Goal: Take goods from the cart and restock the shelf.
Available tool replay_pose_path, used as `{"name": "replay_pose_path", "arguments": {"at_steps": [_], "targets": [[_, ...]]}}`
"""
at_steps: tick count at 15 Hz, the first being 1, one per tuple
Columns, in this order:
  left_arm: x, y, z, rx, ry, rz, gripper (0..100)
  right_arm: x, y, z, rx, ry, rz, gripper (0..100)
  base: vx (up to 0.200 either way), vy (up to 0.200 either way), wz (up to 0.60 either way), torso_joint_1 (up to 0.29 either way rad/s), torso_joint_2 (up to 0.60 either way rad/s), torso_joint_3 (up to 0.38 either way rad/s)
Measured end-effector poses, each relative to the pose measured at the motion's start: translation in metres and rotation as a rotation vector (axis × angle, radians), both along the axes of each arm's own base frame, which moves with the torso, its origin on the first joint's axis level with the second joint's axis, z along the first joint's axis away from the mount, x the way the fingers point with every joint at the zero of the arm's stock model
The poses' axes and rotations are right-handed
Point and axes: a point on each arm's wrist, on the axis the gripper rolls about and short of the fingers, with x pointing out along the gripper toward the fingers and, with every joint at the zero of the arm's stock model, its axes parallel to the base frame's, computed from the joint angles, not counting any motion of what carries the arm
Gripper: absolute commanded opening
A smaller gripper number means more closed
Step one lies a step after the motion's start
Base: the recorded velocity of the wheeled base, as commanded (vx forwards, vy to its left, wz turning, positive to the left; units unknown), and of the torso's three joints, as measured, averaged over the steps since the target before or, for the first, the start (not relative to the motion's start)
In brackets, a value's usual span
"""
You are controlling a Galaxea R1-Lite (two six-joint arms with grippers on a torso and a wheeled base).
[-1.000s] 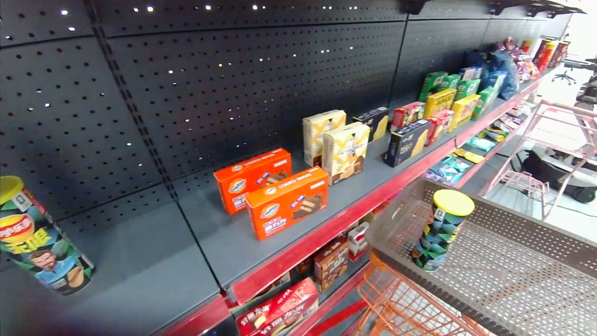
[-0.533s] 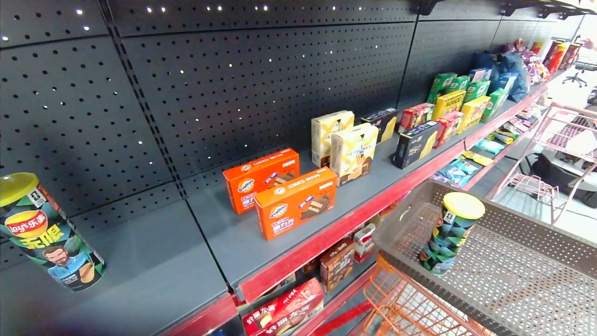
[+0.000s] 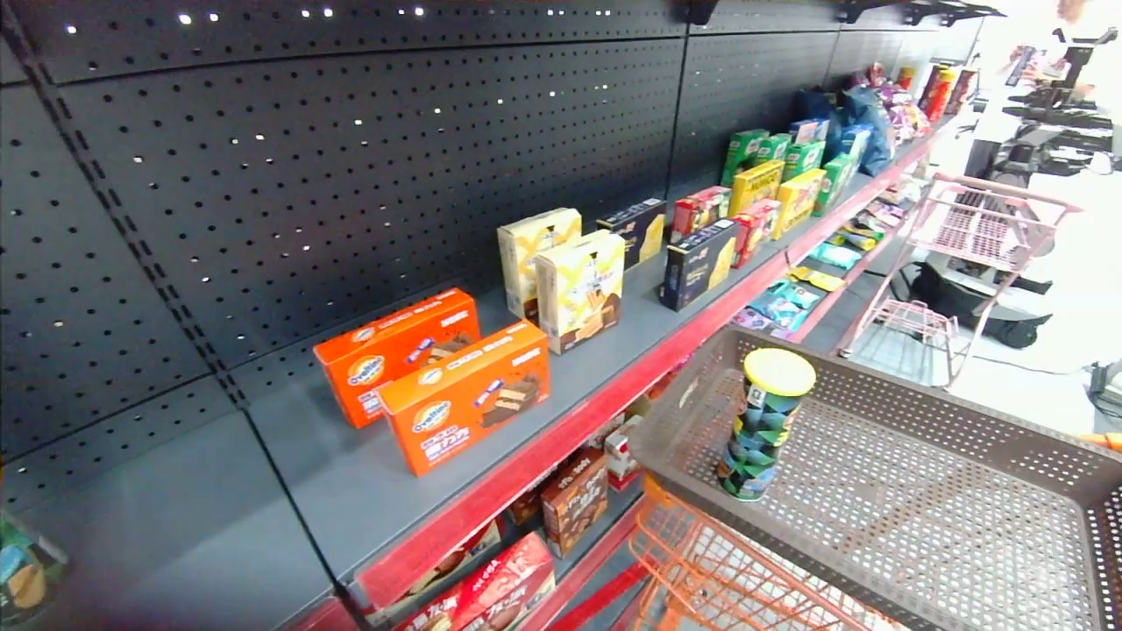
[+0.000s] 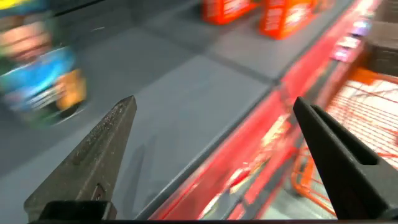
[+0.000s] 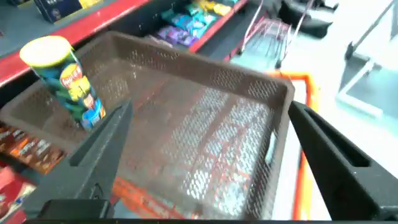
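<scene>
My left gripper (image 4: 212, 104) and right gripper (image 5: 209, 109) are both wide open, empty. If I bump the tall can (image 5: 62, 78) in the basket (image 5: 205, 65), it may tip over

chips can (image 3: 19, 574) was cut off by head view's left edge, was blurred in left wrist view | cart basket (image 3: 920, 412) was cropped at right and bottom | lower-shelf boxes (image 3: 574, 501) were partly hidden under red shelf edge (image 3: 526, 469) | far-end goods (image 3: 877, 101) were too small to be told
</scene>
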Motion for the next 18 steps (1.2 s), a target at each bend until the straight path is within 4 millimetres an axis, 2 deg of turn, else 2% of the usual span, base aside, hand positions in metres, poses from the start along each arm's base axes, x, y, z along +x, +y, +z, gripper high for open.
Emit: {"name": "replay_pose_path", "arguments": {"at_steps": [2,4,7,10,13,15,18], "targets": [[0.0,0.0,0.0,0.0,-0.002,0.001,100,0.008,0.004,-0.006,0.045,0.043,0.188,100,0.0,0.0,0.0,0.0,0.0,0.0],[0.0,0.0,0.0,0.0,-0.001,0.0,100,0.023,0.003,-0.006,0.041,0.073,0.198,100,0.0,0.0,0.0,0.0,0.0,0.0],[0.0,0.0,0.0,0.0,-0.001,0.0,100,0.064,-0.004,-0.002,0.041,0.119,0.161,100,0.0,0.0,0.0,0.0,0.0,0.0],[0.0,0.0,0.0,0.0,-0.001,0.0,100,0.109,-0.011,-0.009,0.019,0.239,0.167,100,0.0,0.0,0.0,0.0,0.0,0.0],[0.0,0.0,0.0,0.0,-0.001,0.0,100,0.143,-0.004,-0.022,0.057,0.325,0.396,100,0.0,0.0,0.0,0.0,0.0,0.0],[0.0,0.0,0.0,0.0,-0.001,0.0,100,0.165,0.0,-0.023,0.067,0.251,0.562,100,0.0,0.0,0.0,0.0,0.0,0.0],[0.0,0.0,0.0,0.0,-0.001,0.001,100,0.183,0.012,-0.036,0.058,0.217,0.704,100,0.0,0.0,0.0,0.0,0.0,0.0]]}}
